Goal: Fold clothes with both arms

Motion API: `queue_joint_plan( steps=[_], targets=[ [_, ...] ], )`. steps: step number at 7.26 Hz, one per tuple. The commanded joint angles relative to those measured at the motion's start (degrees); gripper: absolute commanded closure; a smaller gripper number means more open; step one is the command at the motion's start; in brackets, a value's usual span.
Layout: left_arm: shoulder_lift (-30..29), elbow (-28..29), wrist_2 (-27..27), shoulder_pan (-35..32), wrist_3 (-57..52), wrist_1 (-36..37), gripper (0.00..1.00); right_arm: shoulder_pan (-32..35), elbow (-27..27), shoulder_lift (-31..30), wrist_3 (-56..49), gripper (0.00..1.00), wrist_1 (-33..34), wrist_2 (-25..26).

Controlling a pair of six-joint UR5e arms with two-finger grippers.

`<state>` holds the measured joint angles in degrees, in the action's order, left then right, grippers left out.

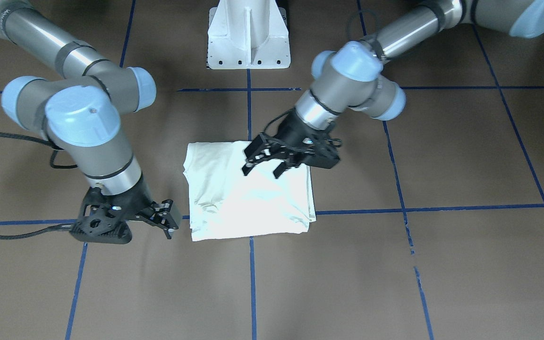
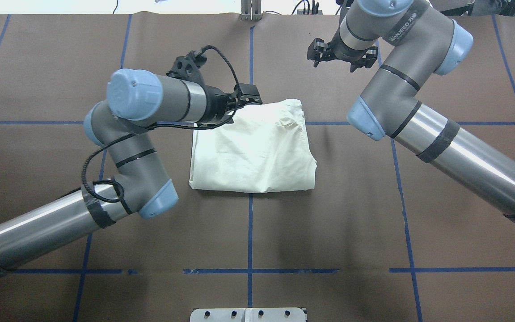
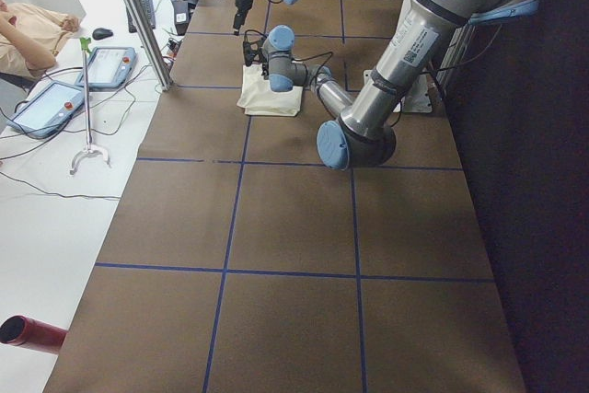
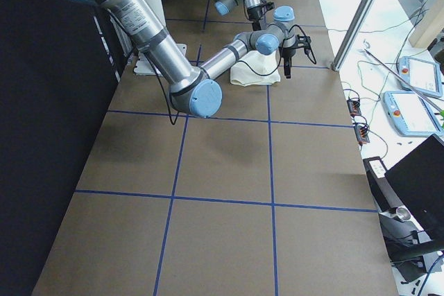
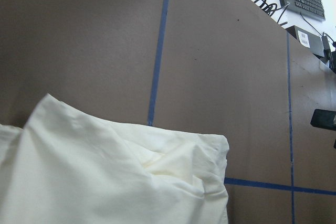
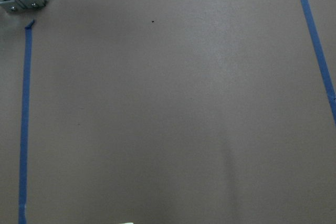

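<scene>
We find the T-shirt [image 2: 253,152] folded into a rough square near the middle of the table [image 2: 373,214], plain pale side up. It lies across a crossing of the blue tape lines [image 2: 250,232]. One corner on the far side from the robot is rumpled, and the edges elsewhere are fairly even. None of the print shows on the upper face.

The left gripper [image 1: 262,171] hangs above the left part of the shirt with its fingers [image 1: 248,167] spread apart and nothing between them. It seems to be clear of the fabric, though no view settles that for certain. Its wrist camera looks down on the shirt's rumpled corner and the brown surface beyond it.

The right gripper [image 1: 171,219] sits off the shirt's right side over bare table. Its fingers are likewise parted and it holds nothing. Its wrist camera shows almost only brown paper and tape.

The white pedestal [image 1: 248,33] stands at the robot's end, between the two arms.
</scene>
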<state>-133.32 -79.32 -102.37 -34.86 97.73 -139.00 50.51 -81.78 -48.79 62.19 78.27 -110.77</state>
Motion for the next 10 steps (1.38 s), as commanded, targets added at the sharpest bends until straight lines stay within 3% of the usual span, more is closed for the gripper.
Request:
queue_joint_plan(
  steps=[1,4,10],
  targets=[
    [-6.3,7.9,5.3,2.3,3.6,2.5,0.0,0.6,-0.5,-1.1,-0.6,0.0,-0.9,-0.7],
    [-5.2,11.0,7.6,2.3,2.7,2.9,0.0,0.5,-0.5,-1.3,-0.1,0.0,-0.9,-0.3],
    [-1.1,10.9,7.4,2.8,-2.0,2.2,0.0,0.4,-0.4,-1.7,-0.3,0.0,-0.9,-0.2]
  ],
)
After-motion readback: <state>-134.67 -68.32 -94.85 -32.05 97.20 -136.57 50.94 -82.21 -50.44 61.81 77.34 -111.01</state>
